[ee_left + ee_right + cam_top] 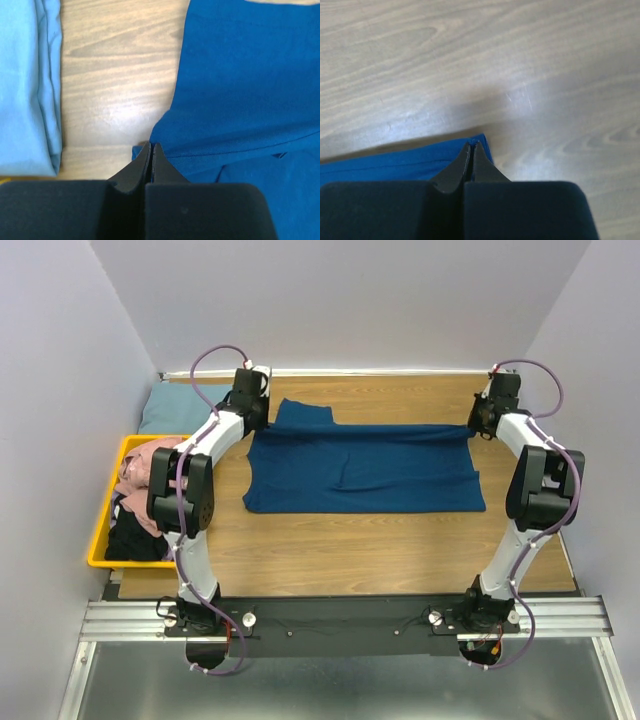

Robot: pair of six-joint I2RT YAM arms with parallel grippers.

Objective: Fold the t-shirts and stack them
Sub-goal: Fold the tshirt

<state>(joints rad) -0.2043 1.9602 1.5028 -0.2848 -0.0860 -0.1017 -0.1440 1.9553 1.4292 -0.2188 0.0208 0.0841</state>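
A dark blue t-shirt (pixel 365 468) lies spread across the middle of the wooden table, its far edge lifted by both my grippers, one sleeve pointing to the far left. My left gripper (pixel 258 420) is shut on its far left edge (pixel 165 135). My right gripper (pixel 478 424) is shut on its far right corner (pixel 481 142). A folded pale grey-blue t-shirt (pixel 175 406) lies at the far left corner and fills the left side of the left wrist view (pixel 25 85). Pink (pixel 140 465) and black (pixel 132 535) t-shirts lie bunched in the bin.
A yellow plastic bin (pixel 100 530) stands along the table's left edge. Bare wood (pixel 360 550) lies between the blue shirt and the arm bases. Grey walls close in the table at the back and both sides.
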